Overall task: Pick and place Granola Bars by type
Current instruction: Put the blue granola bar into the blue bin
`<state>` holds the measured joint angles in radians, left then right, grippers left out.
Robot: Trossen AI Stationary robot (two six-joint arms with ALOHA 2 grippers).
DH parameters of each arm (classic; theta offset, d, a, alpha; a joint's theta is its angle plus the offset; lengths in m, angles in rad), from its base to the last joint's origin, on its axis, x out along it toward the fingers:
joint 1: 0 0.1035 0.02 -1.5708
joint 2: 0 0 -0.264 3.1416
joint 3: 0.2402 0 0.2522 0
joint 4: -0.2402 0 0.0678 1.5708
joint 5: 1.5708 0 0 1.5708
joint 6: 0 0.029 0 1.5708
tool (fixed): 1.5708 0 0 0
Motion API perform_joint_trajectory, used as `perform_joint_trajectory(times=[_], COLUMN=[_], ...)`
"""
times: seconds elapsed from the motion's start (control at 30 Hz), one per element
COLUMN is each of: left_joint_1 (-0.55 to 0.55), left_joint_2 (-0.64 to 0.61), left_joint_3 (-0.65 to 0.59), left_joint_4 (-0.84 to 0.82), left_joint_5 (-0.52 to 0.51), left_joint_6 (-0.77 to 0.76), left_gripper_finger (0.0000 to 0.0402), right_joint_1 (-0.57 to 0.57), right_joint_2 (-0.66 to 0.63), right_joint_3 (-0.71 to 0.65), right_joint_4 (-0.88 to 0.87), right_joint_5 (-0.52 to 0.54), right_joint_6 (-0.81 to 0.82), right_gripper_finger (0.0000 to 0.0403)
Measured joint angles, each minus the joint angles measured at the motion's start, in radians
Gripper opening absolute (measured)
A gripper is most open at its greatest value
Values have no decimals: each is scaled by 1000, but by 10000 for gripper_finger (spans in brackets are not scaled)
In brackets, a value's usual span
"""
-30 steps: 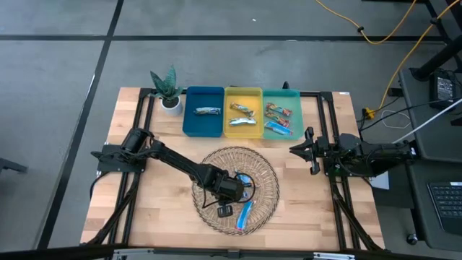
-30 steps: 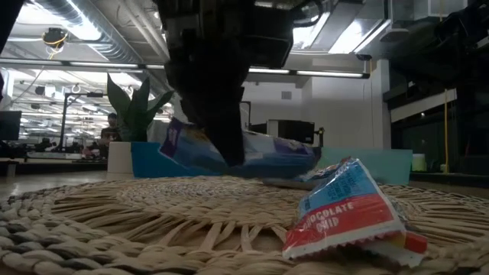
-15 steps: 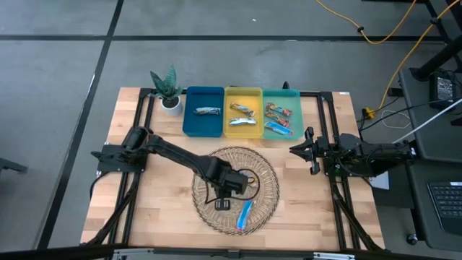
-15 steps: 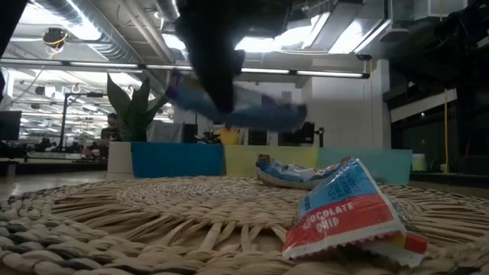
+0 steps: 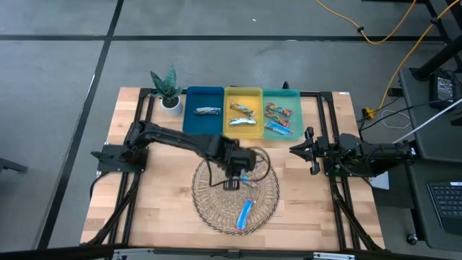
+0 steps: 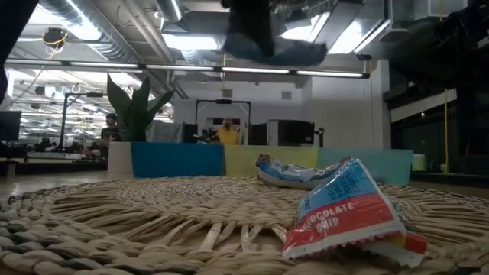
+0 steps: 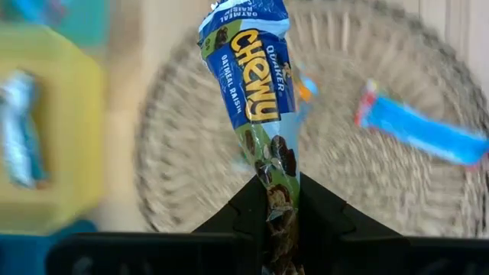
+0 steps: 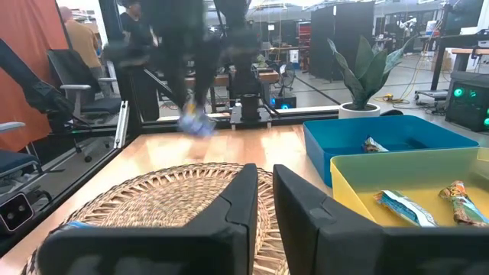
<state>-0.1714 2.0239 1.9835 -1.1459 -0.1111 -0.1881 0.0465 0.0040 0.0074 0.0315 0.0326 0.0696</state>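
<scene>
Above the far part of the round wicker basket (image 5: 209,209), a blue-and-green Chewy granola bar (image 7: 256,99) hangs clamped by one end between the left gripper (image 5: 242,167) fingers; only the left wrist view shows the wrapper's printing and the pinch itself, while from overhead the bar is mostly hidden under the arm. At table height the held bar (image 6: 283,50) shows as a blurred blue shape high up, clear of the basket weave. That same low view reads the "chocolate chip" lettering on a red-and-blue bar (image 6: 348,210) lying on the basket close to the camera, with a silvery-blue bar (image 6: 286,172) lying farther back. Overhead, a bright blue bar (image 5: 245,213) lies on the basket's near side, and the blue tray (image 5: 203,128), yellow tray (image 5: 243,95) and green tray (image 5: 282,96) each hold bars. Off to the side, the right gripper (image 8: 260,191) waits over the table's right edge, its fingers nearly together and empty.
</scene>
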Motion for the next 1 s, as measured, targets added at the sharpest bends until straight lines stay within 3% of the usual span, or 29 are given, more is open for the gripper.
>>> perform_joint_trajectory(times=[0.37,1.0], left_joint_1=[135,435], left_joint_2=[-6,-309], left_joint_3=[215,219], left_joint_4=[-91,-180], left_joint_5=[-86,-219], left_joint_6=[111,261], left_gripper_finger=[47,47], right_joint_1=[0,0], right_joint_2=[0,0], right_joint_3=[0,0], right_joint_4=[0,0], right_joint_5=[0,0], right_joint_6=[0,0], right_gripper_finger=[49,49])
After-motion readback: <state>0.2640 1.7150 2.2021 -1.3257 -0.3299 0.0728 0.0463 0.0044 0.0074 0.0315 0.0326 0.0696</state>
